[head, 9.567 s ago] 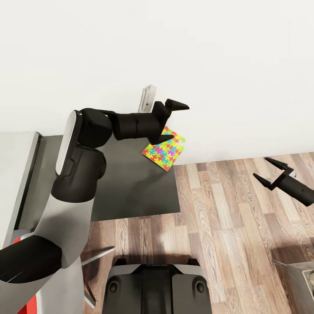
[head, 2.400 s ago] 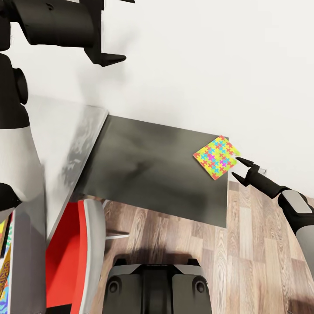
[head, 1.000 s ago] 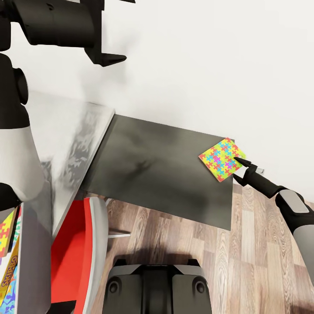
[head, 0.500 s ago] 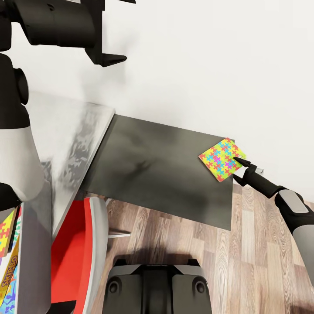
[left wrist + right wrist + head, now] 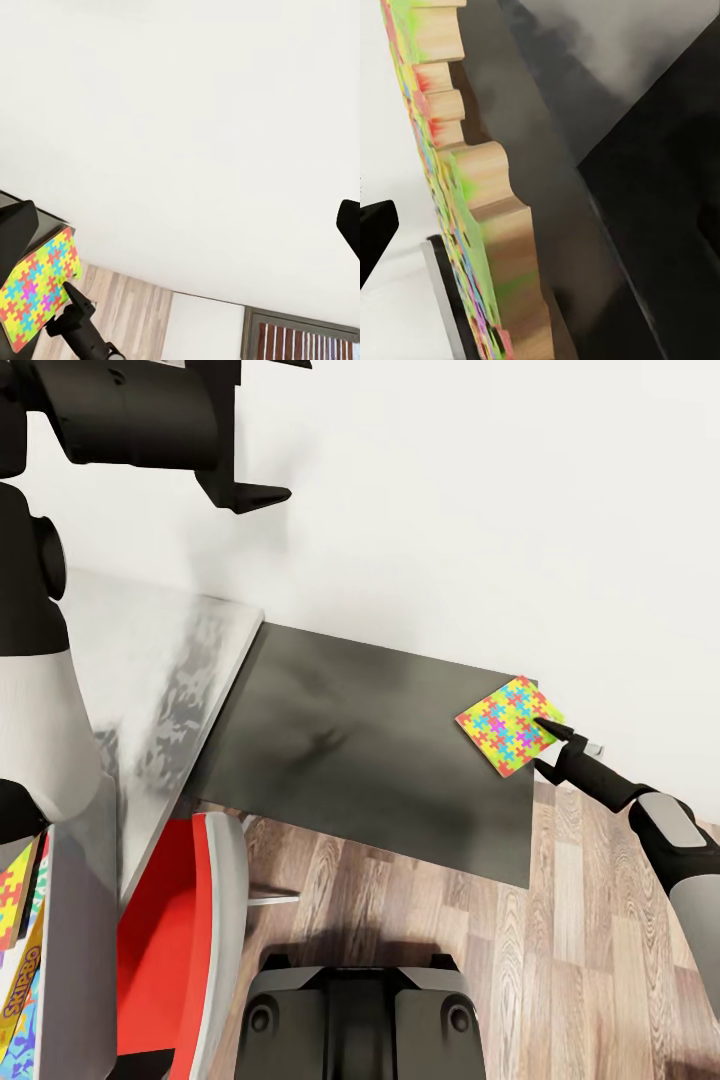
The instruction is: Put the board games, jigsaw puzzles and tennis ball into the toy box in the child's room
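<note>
While right arm reaches low across the floor, right gripper (image 5: 548, 744) fingers straddling jigsaw puzzle (image 5: 507, 724) edge at dark cabinet (image 5: 370, 750) corner, grip unconfirmed, left gripper (image 5: 250, 430) raised near wall, fingers spread, red chair (image 5: 165, 940) beside worktop (image 5: 150, 660).

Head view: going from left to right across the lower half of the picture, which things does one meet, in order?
Skip-Bo box → red chair → dark cabinet → jigsaw puzzle → right pincer

A thin, flat, many-coloured jigsaw puzzle square (image 5: 37, 289) lies on a dark tabletop (image 5: 45, 217); a black gripper (image 5: 71, 300) reaches its edge before a white wall (image 5: 187, 112).
</note>
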Robot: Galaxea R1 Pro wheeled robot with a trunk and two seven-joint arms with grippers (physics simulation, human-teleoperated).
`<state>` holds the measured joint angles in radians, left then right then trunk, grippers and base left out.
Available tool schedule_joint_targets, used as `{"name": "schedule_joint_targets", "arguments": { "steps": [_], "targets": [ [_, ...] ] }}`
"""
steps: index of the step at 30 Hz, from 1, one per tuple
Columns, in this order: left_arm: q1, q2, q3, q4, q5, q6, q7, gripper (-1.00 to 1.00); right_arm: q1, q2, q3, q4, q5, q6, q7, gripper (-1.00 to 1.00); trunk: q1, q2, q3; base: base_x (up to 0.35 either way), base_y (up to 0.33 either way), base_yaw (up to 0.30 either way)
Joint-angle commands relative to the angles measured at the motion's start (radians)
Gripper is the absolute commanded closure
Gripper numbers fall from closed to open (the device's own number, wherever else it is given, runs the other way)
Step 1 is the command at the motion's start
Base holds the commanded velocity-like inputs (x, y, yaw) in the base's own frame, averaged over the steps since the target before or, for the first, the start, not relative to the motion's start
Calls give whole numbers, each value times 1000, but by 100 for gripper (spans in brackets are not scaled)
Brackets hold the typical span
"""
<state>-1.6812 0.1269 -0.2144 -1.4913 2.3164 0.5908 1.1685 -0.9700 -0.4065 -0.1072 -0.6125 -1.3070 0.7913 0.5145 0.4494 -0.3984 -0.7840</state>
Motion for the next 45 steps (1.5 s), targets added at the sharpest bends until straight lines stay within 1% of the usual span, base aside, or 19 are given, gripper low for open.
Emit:
{"name": "schedule_joint_targets", "arguments": {
  "steps": [1, 22, 32, 42, 43, 45],
  "targets": [
    [-1, 0, 0, 0, 3, 6, 5, -100, 0, 1, -3, -4, 0, 7, 1, -100, 1, -2, -1, 0, 0, 0],
    [-1, 0, 0, 0, 3, 6, 5, -100, 1, 2, 0, -34, 0, 8, -3, -100, 1, -2, -1, 0, 0, 0],
    [-1, -1, -1, 0, 3, 6, 5, -100, 1, 17, 0, -36, 7, 8, -5, -100, 1, -2, -1, 0, 0, 0],
    [-1, -1, -2, 0, 3, 6, 5, -100, 1, 22, 0, -36, 13, 8, -5, -100, 1, -2, -1, 0, 0, 0],
    [-1, -1, -2, 0, 3, 6, 5, -100, 1, 22, 0, -36, 14, 8, -5, 100, 1, -2, -1, 0, 0, 0],
    [-1, -1, -2, 0, 2, 6, 5, -100, 1, 23, 0, -36, 14, 8, -5, 100, 1, -2, -1, 0, 0, 0]
  ]
}}
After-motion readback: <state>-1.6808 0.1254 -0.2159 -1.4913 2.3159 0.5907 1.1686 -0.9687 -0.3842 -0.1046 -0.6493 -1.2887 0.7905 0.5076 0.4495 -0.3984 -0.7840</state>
